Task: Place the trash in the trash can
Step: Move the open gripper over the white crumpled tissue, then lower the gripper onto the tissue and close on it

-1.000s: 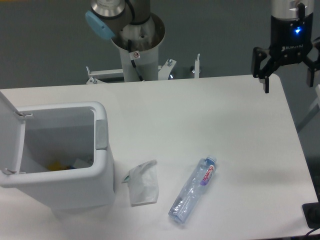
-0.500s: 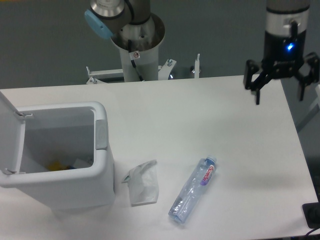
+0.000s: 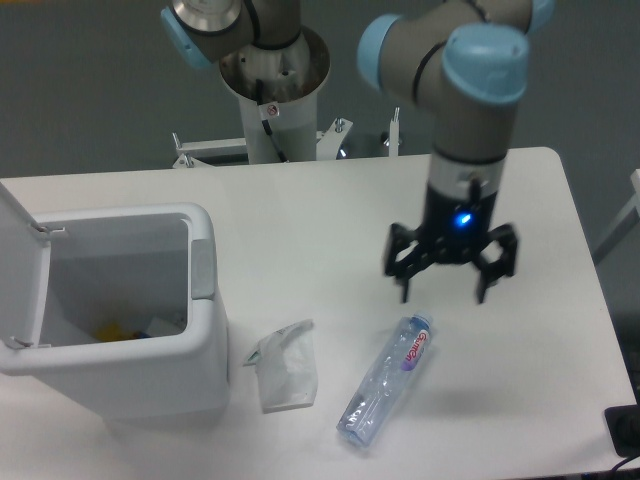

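The gripper (image 3: 452, 289) is being held wide open, fingers spread apart and pointing down, with nothing gripped and nothing touched. It is being hung well above and slightly beyond the capped end of the plastic bottle (image 3: 387, 380), a blue light glowing on the wrist above it.

The bottle is lying on its side on the white surface (image 3: 330, 210), clear and crushed, its pink-lettered label near the cap end, the body angled from upper right down to lower left. Just to its left, apart from it, the crumpled white wrapper (image 3: 285, 366) is lying flat on the surface, close beside the trash can (image 3: 120, 310). The trash can is standing at the left with its hinged lid swung up and open, the grey tab showing on the rim facing the wrapper; something yellow and a few other scraps are being glimpsed at its bottom.

Compared with half a second ago, the gripper is being seen far from the back right corner of the surface, brought left and forward to a spot over the bottle, with the arm's blue-capped joints now swung into view. The bottle, wrapper and trash can are being left exactly where they were.
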`<state>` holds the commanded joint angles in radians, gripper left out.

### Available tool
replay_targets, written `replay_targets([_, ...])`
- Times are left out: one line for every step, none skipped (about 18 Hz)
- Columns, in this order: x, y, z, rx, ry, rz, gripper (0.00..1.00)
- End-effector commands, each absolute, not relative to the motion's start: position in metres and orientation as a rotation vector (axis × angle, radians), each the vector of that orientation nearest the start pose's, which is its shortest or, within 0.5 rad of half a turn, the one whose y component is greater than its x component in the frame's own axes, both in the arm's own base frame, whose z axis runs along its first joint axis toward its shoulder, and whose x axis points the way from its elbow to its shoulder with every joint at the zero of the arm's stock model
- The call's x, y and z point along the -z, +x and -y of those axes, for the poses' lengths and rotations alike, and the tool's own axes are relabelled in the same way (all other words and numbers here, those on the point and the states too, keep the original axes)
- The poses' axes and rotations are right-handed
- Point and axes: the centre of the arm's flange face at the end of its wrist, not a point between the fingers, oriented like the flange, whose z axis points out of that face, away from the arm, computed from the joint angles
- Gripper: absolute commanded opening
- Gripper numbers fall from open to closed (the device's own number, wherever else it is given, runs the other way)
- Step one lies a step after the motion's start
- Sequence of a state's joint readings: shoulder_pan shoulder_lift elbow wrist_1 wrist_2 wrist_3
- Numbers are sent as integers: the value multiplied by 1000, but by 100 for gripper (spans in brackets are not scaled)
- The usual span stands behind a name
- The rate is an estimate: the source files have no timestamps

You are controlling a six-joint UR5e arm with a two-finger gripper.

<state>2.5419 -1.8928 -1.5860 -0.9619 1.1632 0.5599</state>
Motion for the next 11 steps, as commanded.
replay_targets([-360,-413,-499,182,-2620,456,100])
replay_targets([-341,-403,-506,200,-2630,434,100])
replay_targets([-332,-392,-515,205,-2637,410,100])
replay_targets([-305,-381,-521,220,-2650,387,100])
replay_targets([-292,-374,-524,188,-2631,365,100])
replay_targets([-283,-361,-527,142,-2596,333,100])
replay_targets([-278,-358,-526,157,-2600,344,100])
replay_targets([-275,-353,-529,166,-2607,331,100])
replay_targets([-267,-347,-534,181,-2618,312,100])
replay_targets([-257,-342,-541,196,-2633,300,100])
replay_targets([-246,-340,-546,209,-2648,295,100])
